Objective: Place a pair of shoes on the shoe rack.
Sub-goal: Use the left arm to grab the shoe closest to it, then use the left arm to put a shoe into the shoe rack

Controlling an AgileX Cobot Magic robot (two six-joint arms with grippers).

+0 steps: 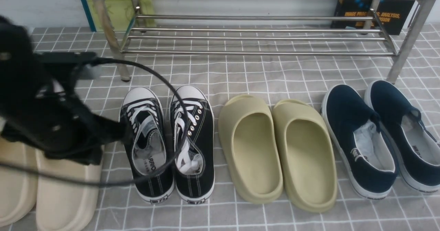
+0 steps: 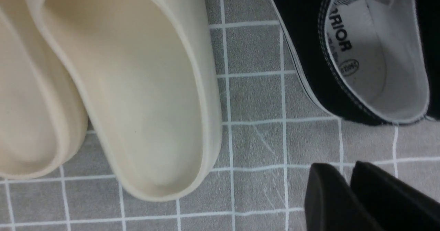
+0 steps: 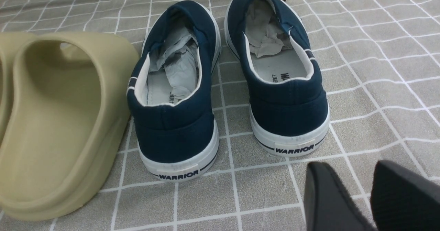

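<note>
Sneakers just beside cream slipper; left tool empty, gap unclear; right tool parted.

My left arm is hanging low over the cream slippers, and its tip is just beside the left one of the black sneakers. Its cable is looping over both sneakers. The olive slippers and the navy shoes are lying to the right, and the shoe rack is standing behind.

Left black canvas sneaker and right black canvas sneaker, white laces, white toe caps, white-edged soles, upright side by side and touching on the checked cloth, toes toward the silver tube shoe rack, standing just beyond them
</note>
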